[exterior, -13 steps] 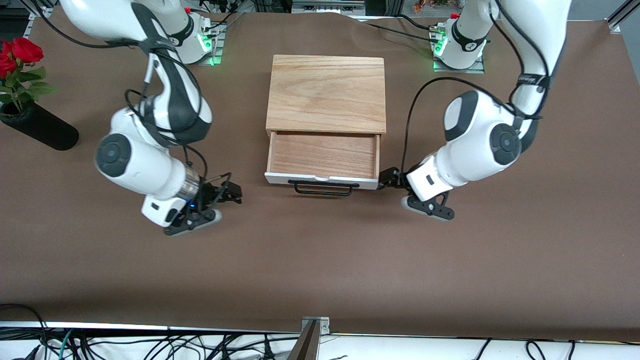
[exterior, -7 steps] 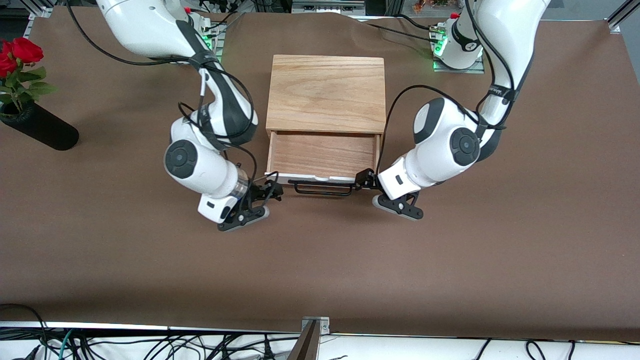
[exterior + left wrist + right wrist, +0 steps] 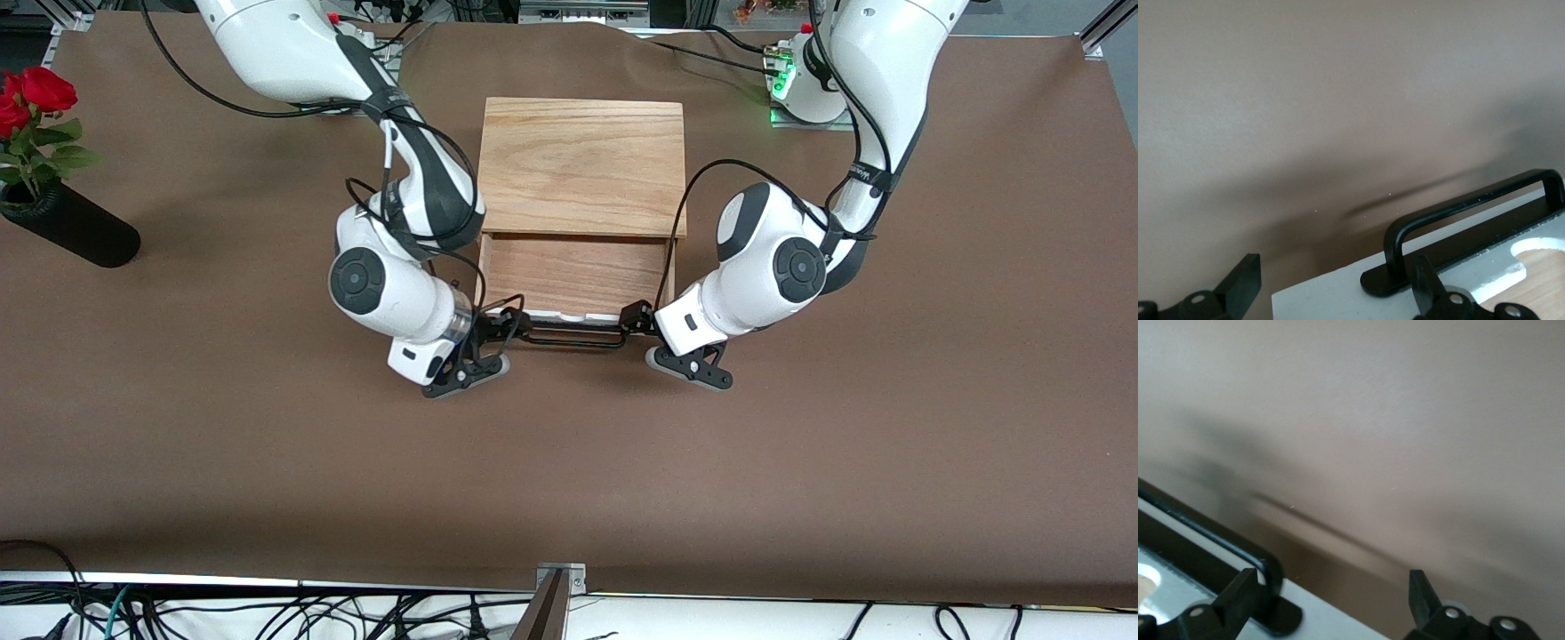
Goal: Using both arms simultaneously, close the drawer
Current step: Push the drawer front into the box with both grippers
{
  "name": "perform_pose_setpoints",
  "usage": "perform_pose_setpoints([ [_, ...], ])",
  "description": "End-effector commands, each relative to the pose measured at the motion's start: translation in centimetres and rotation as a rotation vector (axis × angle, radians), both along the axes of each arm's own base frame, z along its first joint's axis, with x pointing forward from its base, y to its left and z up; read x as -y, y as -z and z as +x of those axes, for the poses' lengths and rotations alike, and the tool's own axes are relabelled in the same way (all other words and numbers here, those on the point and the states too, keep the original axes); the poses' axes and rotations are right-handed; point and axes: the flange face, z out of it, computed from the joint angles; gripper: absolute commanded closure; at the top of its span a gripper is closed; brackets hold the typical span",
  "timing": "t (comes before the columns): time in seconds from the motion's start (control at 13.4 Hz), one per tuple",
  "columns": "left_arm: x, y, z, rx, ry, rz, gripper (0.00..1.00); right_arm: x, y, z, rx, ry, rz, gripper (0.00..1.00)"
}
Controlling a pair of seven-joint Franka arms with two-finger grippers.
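The light oak box [image 3: 582,164] stands mid-table, its drawer [image 3: 573,276] pulled open toward the front camera. The drawer's white front panel [image 3: 1331,297] carries a black wire handle [image 3: 573,338]. My right gripper [image 3: 508,322] is open at the panel's end toward the right arm. In the right wrist view my right gripper [image 3: 1331,597] straddles the panel's corner [image 3: 1331,620] beside the handle [image 3: 1205,520]. My left gripper [image 3: 633,318] is open at the other end. In the left wrist view my left gripper [image 3: 1336,287] straddles that corner, next to the handle [image 3: 1471,207].
A black vase [image 3: 71,233] with red roses [image 3: 36,93] lies at the right arm's end of the table. A brown cloth [image 3: 569,462] covers the table. Black cables trail from both arms near the box.
Both arms have swung inward from the sides. The grippers have come to the two ends of the drawer's front panel. The drawer stands open about as far as before.
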Motion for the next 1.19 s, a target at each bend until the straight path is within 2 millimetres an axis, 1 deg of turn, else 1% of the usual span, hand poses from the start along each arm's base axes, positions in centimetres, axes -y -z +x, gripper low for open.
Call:
perform_pose_setpoints([
  [0.0,1.8,0.5,-1.1,-0.042,0.038,-0.009,0.00,-1.7,0.5,-0.6,-0.026,0.010,0.008,0.00],
  [0.22,1.9,0.9,-1.7,-0.086,0.057,0.005,0.00,-2.6,1.2,-1.5,-0.071,0.024,-0.010,0.00],
  [0.45,1.7,1.3,-2.3,-0.144,0.079,0.020,0.00,-2.4,0.8,-2.2,-0.122,0.004,-0.028,0.00],
  [0.75,1.7,1.7,-3.4,-0.220,0.111,0.041,0.00,-2.6,1.0,-3.2,-0.181,-0.024,-0.053,0.00],
  [0.9,1.4,1.9,-3.8,-0.270,0.128,0.052,0.00,-3.3,1.2,-4.2,-0.222,-0.051,-0.063,0.00],
  [0.97,1.4,1.9,-4.0,-0.291,0.136,0.057,0.00,-3.3,0.9,-4.5,-0.234,-0.059,-0.067,0.00],
  [1.12,1.2,2.1,-4.5,-0.328,0.154,0.066,0.00,-3.6,0.9,-5.1,-0.263,-0.076,-0.075,0.00],
])
